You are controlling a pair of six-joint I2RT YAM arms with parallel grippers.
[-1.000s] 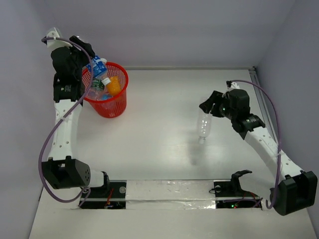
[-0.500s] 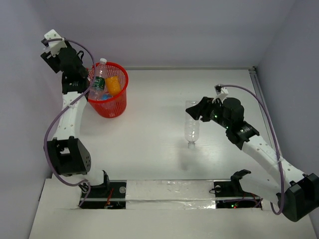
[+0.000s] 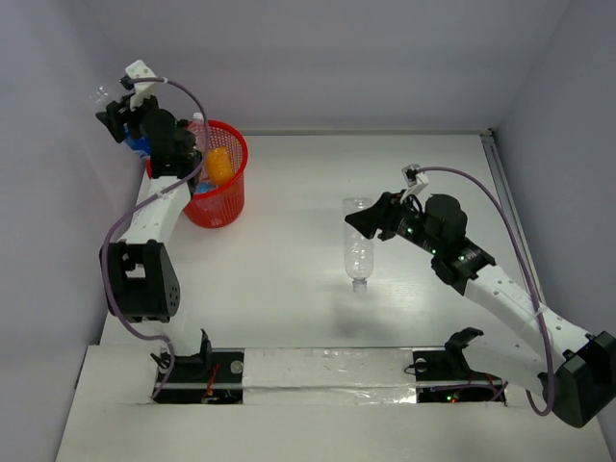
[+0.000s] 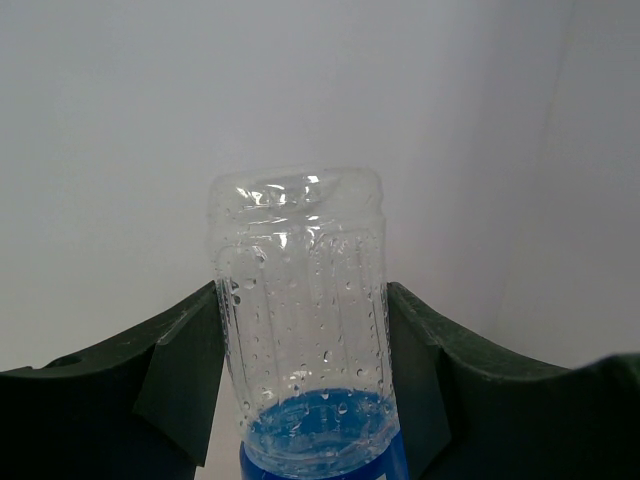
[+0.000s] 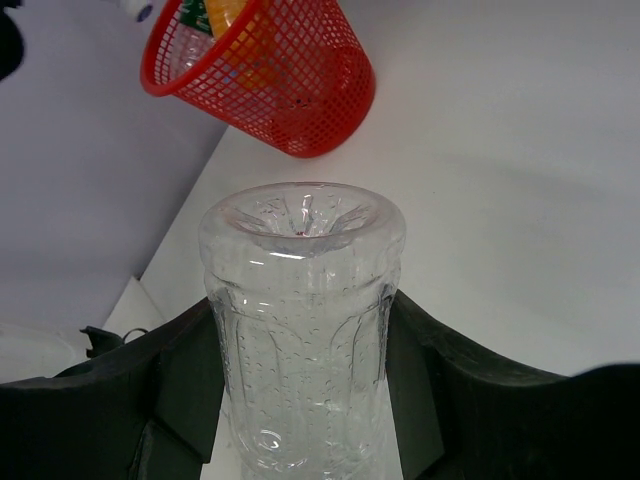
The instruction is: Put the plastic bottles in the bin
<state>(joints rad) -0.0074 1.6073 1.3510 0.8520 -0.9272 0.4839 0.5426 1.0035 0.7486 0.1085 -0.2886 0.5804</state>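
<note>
Leftward is where my right pincer [image 3: 371, 219] has gone, carrying the clear bottle [image 3: 358, 241] closer to the bin [image 3: 217, 207]. My left pincer [image 4: 300, 370] has swung off the bin and up by the wall [image 3: 48, 241]. Both pincers are clamped on a bottle: the right on the clear one, the left on the bottle with the blue label [image 4: 300, 260].

The bin stands at the far left of the desk [image 3: 308, 164]. It is well apart from my right pincer, off to its left and a bit farther back. It is just beside my left pincer, on that pincer's right, so the left arm is much nearer. An orange bottle [image 3: 219, 166] sits inside.

The clear bottle looks to hang up and down in the air, with its cap toward the desk and its flat bottom up. The blue-label bottle is tilted, and its clear bottom points up and away from the bin. I think it has to swing back to the right before it can drop in.
</note>
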